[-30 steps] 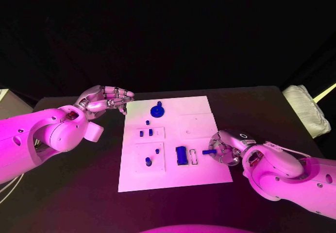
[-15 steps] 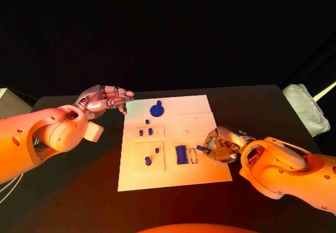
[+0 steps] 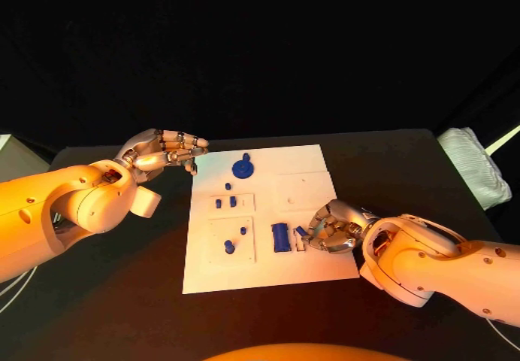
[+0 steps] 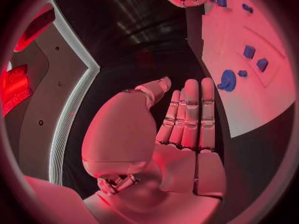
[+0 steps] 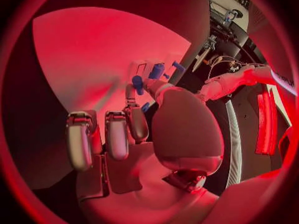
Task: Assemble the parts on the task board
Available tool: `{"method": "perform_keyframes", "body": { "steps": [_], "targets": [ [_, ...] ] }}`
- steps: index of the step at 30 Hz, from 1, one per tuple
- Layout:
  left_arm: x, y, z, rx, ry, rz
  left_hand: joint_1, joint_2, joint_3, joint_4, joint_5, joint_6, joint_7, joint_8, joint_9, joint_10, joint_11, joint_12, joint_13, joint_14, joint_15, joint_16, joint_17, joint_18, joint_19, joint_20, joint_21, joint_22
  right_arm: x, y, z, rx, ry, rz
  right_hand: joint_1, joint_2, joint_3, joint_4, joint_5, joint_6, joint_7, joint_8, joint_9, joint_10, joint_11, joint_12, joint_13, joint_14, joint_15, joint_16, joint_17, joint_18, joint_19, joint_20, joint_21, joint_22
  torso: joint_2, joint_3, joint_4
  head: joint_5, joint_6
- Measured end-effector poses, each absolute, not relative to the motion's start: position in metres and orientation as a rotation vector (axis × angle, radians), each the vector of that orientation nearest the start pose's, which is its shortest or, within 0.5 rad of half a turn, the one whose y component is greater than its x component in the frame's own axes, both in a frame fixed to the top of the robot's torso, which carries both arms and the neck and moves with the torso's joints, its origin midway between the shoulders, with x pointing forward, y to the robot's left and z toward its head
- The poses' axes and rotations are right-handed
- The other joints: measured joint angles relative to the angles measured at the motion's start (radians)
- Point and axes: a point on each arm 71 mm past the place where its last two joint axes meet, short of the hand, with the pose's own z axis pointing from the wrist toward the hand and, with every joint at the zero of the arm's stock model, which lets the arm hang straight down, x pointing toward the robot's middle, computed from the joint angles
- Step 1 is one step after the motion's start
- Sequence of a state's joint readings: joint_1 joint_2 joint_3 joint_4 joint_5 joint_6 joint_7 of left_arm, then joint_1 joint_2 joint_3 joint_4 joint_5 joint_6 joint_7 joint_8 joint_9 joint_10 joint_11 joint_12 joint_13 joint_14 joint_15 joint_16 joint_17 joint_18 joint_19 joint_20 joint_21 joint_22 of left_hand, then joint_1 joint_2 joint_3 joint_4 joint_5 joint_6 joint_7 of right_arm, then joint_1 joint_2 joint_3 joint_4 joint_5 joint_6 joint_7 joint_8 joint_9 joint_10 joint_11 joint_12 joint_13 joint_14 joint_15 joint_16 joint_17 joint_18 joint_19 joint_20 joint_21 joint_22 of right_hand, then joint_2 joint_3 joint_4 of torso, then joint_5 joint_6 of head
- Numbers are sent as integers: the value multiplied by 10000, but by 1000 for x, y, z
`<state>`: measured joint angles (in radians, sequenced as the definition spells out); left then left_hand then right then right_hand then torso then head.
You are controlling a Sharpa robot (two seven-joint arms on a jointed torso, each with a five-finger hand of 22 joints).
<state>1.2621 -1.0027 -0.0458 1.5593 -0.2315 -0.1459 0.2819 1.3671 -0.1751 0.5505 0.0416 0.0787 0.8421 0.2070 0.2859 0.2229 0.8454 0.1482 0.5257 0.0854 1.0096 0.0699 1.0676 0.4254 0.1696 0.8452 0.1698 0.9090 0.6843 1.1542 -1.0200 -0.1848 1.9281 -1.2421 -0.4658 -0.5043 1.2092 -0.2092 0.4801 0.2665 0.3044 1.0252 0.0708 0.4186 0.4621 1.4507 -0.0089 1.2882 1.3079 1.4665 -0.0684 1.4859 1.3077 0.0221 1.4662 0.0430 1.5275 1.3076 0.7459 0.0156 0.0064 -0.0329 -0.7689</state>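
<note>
The left hand (image 3: 162, 154) hovers over the black table (image 3: 130, 248) just off the far left corner of the task board (image 3: 314, 271). Its fingers (image 4: 190, 114) lie straight and close side by side, thumb set a little apart, and nothing is in them; the left wrist view shows the empty palm facing the board's edge.

Just beside that hand's fingertips, toward the board's middle, a round blue disc part (image 3: 245, 168) sits on the white plate near its far edge. Nearer the robot from it come a small blue dot (image 3: 228, 187), then two short blue pegs (image 3: 225, 204) side by side in a raised white square. Closer still, another raised square holds an oblong blue piece (image 3: 230, 247) and a tiny one next to it.

Farther right, a larger blue rectangular block (image 3: 281, 237) stands just beside the right hand's fingertips, with a narrow white slot between it and the hand.

The right hand (image 3: 336, 227) hovers over the board's right part, fingers curled. In the right wrist view its thumb and a finger pinch a small blue part (image 5: 137, 84); a second blue piece (image 5: 156, 70) shows just beyond it, against the slot.
</note>
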Motion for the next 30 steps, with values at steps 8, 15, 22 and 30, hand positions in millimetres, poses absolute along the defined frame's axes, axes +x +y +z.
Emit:
{"method": "perform_keyframes", "body": {
  "steps": [8, 15, 22, 30],
  "targets": [
    [484, 266, -151, -8673, 15779, -14591, 0, 0, 0, 0, 0, 0, 0, 0, 0, 0, 0, 0, 1, 0, 0, 0, 0, 0, 0, 0, -13, 0, 377, -193, -231, 3218, 19619, 5888, -247, -37, -68, 69, 95, 44, -38, 34, -2, 24, -24, 40, -1, 0, 0, 39, -1, -1, -37, -37, 0, -1, -10, -4, 7, 3, -16],
    [484, 267, -151, -8685, 15782, -14570, 0, 0, 0, 0, 0, 0, 0, 0, 0, 0, 0, 0, 1, 0, 0, 0, 0, 0, 0, 0, -40, 1, 377, -190, -231, 3258, 19581, 5925, -328, -14, -67, 69, 49, 62, -55, 37, -1, 35, -35, 99, -1, 0, 1, 44, -1, -1, 0, -73, 0, -1, -10, -10, 11, 9, -39],
    [483, 268, -151, -8697, 15785, -14551, 0, 0, 0, 0, 0, 0, 0, 0, 0, 0, 0, 0, 1, 0, 0, 0, 0, 1, 18, 18, -40, -2, 377, -189, -231, 3266, 19588, 5927, -420, 0, -95, 97, 10, 63, -57, 37, -1, 35, -35, 99, -2, 0, 1, 44, -2, -1, 0, -73, 0, -2, -10, -5, 7, 29, -51],
    [483, 268, -151, -8716, 15795, -14524, 0, 0, 0, 0, 0, 0, 0, 0, 0, 0, 0, 0, -7, 0, 0, 0, 0, 0, 39, 38, -40, -8, 378, -193, -233, 3259, 19719, 5733, -526, -25, -125, 127, 9, 76, -70, 38, 0, 35, -35, 98, -3, 0, 2, 40, -2, -1, 0, -72, 0, -3, -12, 3, -6, 59, -81]
  ]
}}
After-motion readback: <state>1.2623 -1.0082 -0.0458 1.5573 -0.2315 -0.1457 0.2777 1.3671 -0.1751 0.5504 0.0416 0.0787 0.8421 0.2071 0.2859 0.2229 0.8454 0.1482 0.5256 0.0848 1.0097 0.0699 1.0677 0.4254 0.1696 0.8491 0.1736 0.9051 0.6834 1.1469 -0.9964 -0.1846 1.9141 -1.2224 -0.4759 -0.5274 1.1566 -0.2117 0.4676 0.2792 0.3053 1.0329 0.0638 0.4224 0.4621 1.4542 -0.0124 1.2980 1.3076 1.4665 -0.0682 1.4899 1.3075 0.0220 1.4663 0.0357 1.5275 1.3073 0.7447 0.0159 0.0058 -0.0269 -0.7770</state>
